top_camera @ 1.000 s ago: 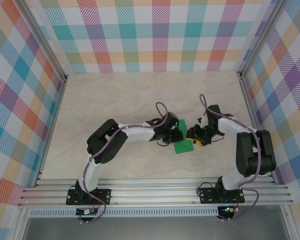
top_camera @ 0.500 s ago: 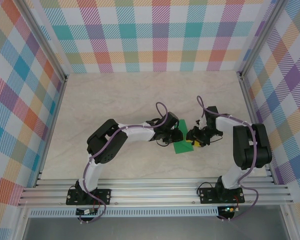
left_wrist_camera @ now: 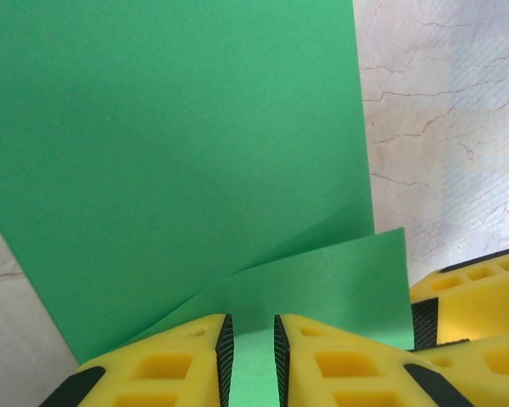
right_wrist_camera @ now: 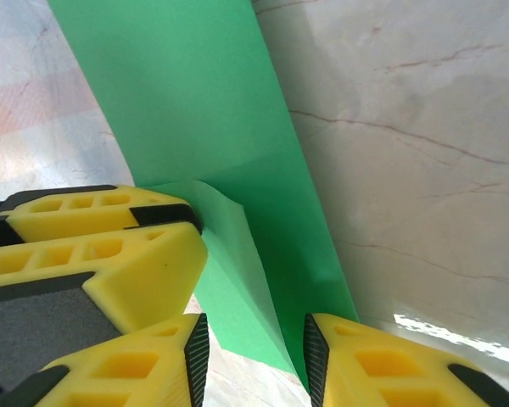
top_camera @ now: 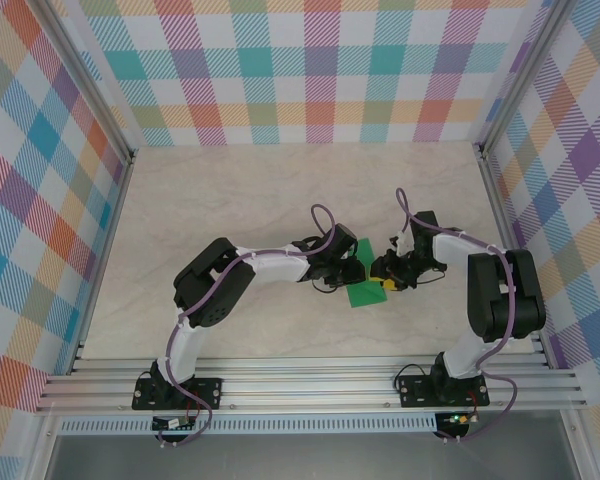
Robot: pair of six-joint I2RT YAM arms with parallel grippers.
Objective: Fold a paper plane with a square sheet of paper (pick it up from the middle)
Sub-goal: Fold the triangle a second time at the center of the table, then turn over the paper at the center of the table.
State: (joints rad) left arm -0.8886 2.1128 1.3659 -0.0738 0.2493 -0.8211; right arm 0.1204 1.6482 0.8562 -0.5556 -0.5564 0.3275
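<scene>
sheet: the square sheet of paper (top_camera: 364, 294) lies on the pale marbled table (top_camera: 230, 200); bright green, plain on the face that shows.
sheet, shape: mostly flat; one corner flap is lifted off the rest along a slanted crease.
left gripper (left_wrist_camera: 250, 356): at the sheet's left side, low over it; yellow fingers (left_wrist_camera: 165, 365) with black pads, part open at the lifted flap, which runs into the thin slit between the pads.
right gripper (right_wrist_camera: 250, 360): at the sheet's right side, facing the left one across the flap; jaws parted, straddling a raised folded edge of the sheet; I cannot tell whether the pads touch the paper.
grippers, relation: just beside each other over the sheet; each one's yellow fingers show in the other's wrist view.
surround: checked walls (top_camera: 320, 70) stand behind and beside the sheet.
</scene>
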